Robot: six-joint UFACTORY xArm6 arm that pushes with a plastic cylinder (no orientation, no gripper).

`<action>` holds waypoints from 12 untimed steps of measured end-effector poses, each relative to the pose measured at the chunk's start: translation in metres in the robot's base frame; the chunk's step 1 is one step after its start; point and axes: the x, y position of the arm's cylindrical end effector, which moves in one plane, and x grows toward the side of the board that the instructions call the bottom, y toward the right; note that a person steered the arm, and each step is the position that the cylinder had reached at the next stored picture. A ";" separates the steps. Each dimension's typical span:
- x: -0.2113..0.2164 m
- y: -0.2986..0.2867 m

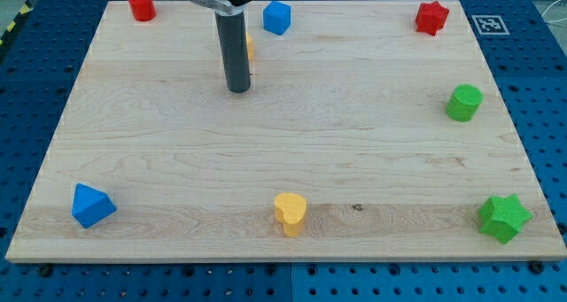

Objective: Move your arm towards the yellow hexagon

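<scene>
The yellow hexagon (250, 46) is mostly hidden behind my rod near the view's top; only a sliver shows at the rod's right side. My tip (238, 89) rests on the board just below the hexagon, a short way from it. A yellow heart-like block (290, 213) sits near the view's bottom centre, far from the tip.
The wooden board (283, 160) carries a red cylinder (142, 5) top left, a blue block (277, 18) top centre, a red star (432, 18) top right, a green cylinder (464, 102) right, a green star (504, 218) bottom right, a blue block (91, 205) bottom left.
</scene>
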 end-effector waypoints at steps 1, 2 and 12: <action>0.000 0.000; 0.005 0.000; -0.054 0.076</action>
